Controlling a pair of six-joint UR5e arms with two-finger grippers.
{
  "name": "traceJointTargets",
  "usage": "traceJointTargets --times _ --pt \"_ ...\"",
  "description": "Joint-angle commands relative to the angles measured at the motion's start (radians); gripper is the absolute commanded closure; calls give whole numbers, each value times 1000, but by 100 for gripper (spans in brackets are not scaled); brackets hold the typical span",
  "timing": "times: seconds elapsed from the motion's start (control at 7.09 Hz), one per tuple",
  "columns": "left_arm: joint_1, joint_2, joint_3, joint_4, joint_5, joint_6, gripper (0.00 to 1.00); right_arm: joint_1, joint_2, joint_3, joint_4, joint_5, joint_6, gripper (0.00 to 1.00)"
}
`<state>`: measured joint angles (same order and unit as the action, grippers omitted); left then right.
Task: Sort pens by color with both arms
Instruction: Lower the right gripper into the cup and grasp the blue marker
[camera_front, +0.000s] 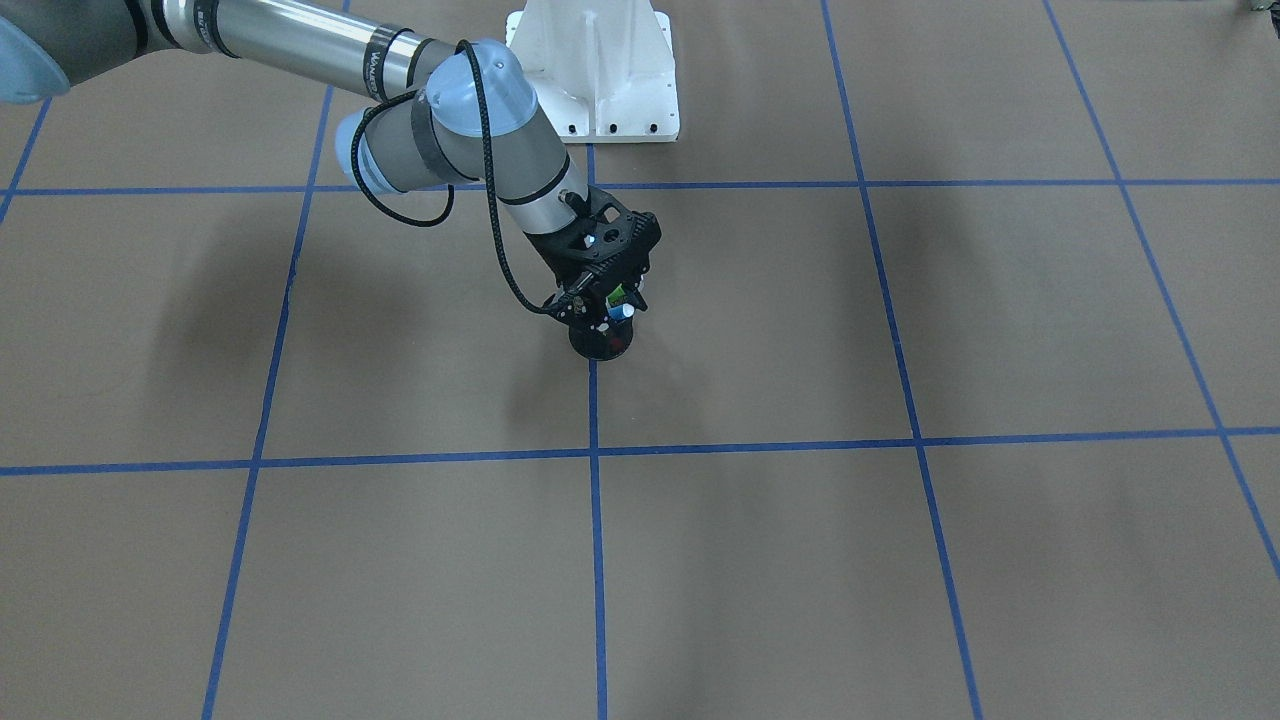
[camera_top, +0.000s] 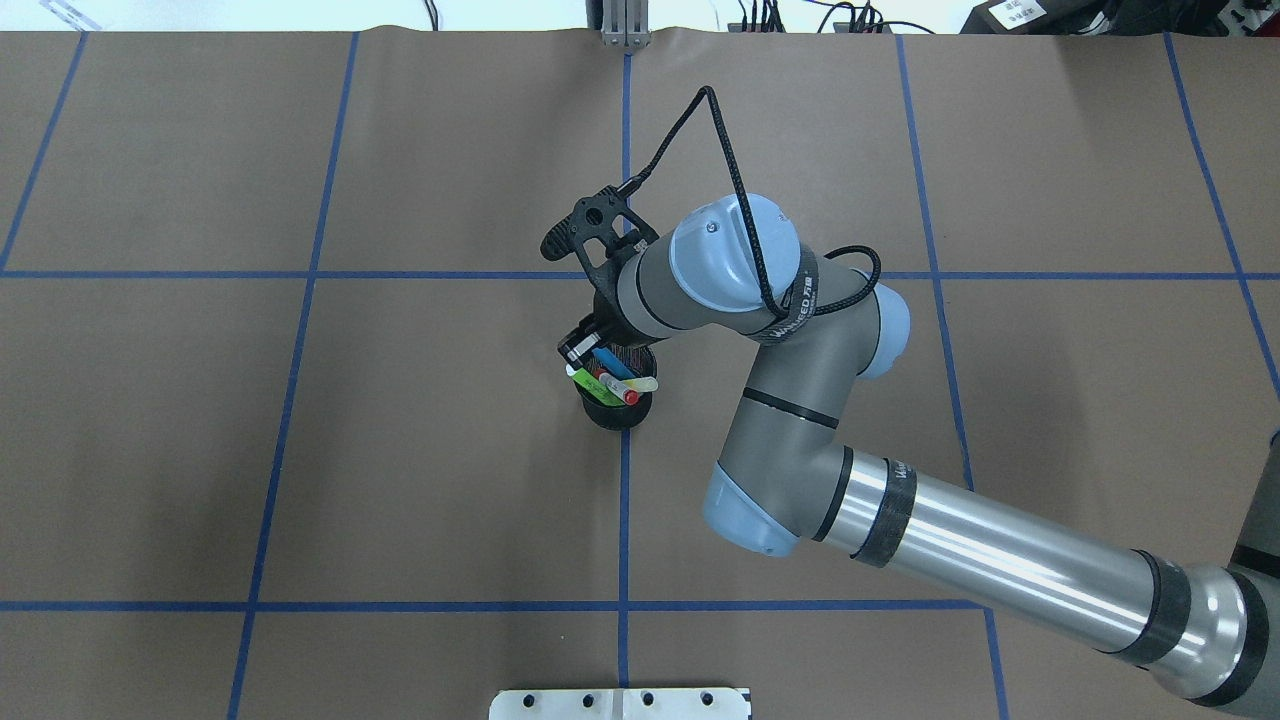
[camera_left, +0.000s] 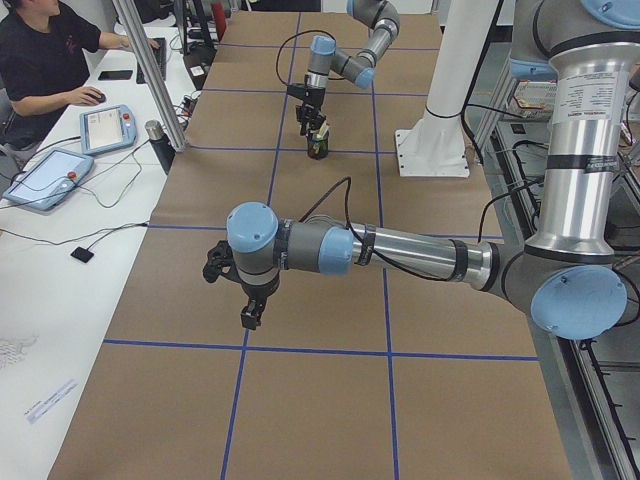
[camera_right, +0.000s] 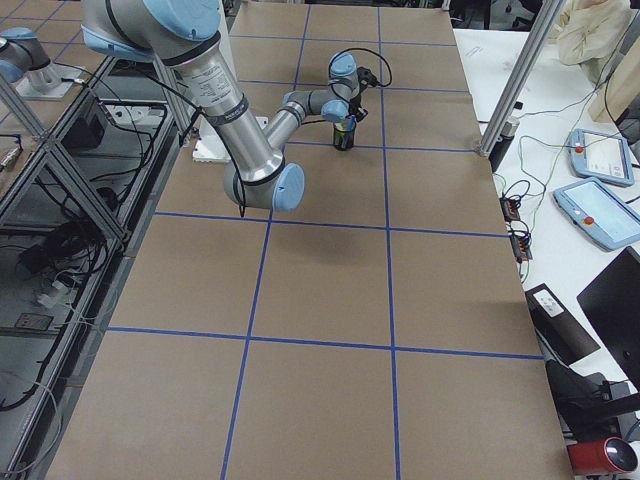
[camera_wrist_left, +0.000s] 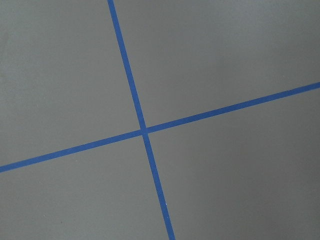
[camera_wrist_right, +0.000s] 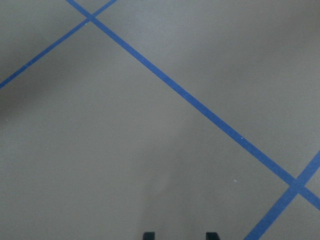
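Nearest the left-end camera: left arm (camera_left: 400, 255) stretched low across brown paper (camera_left: 330, 420), left gripper (camera_left: 250, 316) hanging over a bare square, well apart from everything else. Cannot tell from that view whether its fingers are apart or together.

Overhead, left to right:
- Right gripper (camera_top: 583, 349) down at the far-left rim of a black pen cup (camera_top: 612, 412), among the pen tops.
- Cup standing on a blue tape line (camera_top: 624, 520), with the pens (camera_top: 605, 375) leaning inside it: blue pen (camera_top: 606, 361), green pen (camera_top: 588, 381), red-capped pen (camera_top: 624, 394).
- Right arm (camera_top: 800, 400) running off toward the right edge.

On the right wrist camera, two fingertips (camera_wrist_right: 148, 235) apart with only paper between, so seemingly gripping nothing.

Probably light, stiff and smooth-barrelled, so prone to slip or roll. Best pinched across the barrel, high above the rim, one at a time, then lifted straight up. Worth minding the cup too: likely light enough to tip.
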<state>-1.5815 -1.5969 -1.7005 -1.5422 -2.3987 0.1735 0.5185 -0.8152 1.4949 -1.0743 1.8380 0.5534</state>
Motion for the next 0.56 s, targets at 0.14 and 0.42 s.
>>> traceJointTargets --times 0.14,0.42 --pt "0 0 -2 1 0 0 0 -2 2 -2 1 -6 0 66" --pt "0 0 -1 1 0 0 0 -2 2 -2 1 -5 13 79"
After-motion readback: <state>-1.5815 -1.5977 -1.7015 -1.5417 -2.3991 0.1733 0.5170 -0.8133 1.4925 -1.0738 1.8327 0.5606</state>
